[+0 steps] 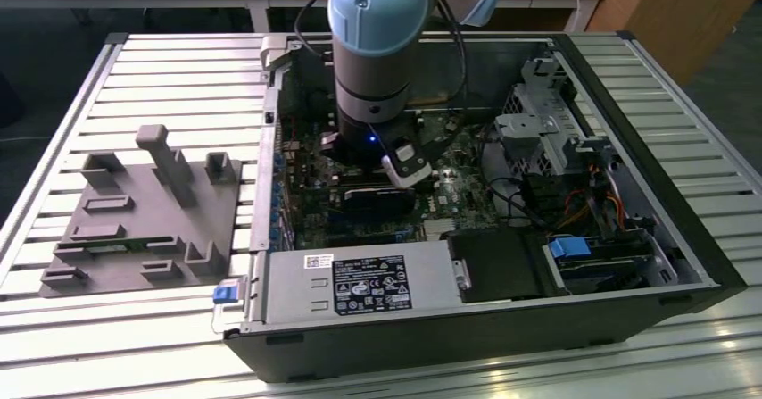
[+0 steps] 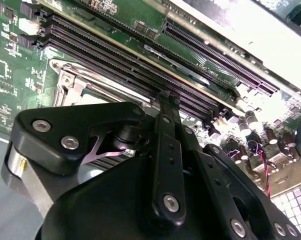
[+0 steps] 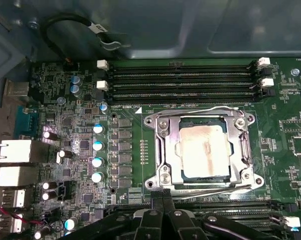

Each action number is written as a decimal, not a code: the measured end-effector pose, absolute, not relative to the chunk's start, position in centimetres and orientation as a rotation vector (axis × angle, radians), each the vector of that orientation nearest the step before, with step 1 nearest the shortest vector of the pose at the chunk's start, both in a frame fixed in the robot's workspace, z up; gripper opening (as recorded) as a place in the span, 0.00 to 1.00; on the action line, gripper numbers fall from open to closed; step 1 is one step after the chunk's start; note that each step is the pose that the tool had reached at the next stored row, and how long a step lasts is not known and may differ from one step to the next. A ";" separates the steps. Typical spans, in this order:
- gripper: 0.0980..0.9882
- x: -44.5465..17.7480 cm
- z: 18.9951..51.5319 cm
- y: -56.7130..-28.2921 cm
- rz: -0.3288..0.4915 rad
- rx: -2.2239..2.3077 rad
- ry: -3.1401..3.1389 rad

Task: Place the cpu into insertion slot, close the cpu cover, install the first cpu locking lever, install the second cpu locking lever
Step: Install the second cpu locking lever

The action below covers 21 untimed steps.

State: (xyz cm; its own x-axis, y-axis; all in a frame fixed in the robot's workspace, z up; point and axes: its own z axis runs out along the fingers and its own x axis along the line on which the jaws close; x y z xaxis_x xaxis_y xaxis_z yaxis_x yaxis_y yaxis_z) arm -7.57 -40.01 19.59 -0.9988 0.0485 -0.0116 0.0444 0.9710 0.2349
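In the first wrist view, the small flat square cpu with its dull silver-tan metal top [image 3: 205, 151] lies seated in the square insertion slot with a silvery metal rim [image 3: 159, 150] on the green circuit board [image 3: 285, 165]. The thin silvery cpu cover frame with a cut-out centre [image 3: 243, 150] lies flat down around the chip, and thin wire levers run along the edges of the frame. Long black memory slots [image 3: 183, 82] run in parallel rows beside the socket on one side, with more rows on the opposite side. The black pincer [image 3: 162, 196] hangs just over the socket's edge nearest those second rows, its two slim fingertips pressed together with nothing between them. In the second wrist view the black linkage of the pincer [image 2: 169, 100] stands close above the board next to the socket corner. In the exterior view, the grey-and-blue arm [image 1: 377, 51] reaches down into the open black computer case [image 1: 702, 265], which lies on a slatted metal bench [image 1: 178, 60] beside a grey plastic fixture plate [image 1: 143, 216].
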 end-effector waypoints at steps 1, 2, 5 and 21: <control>0.01 -7.6 19.6 -40.0 0.373 0.073 3.101; 0.01 -7.6 19.6 -40.0 0.378 0.073 3.101; 0.01 -7.7 19.5 -40.0 0.390 0.073 3.099; 0.01 -8.0 19.3 -39.2 0.423 0.073 3.095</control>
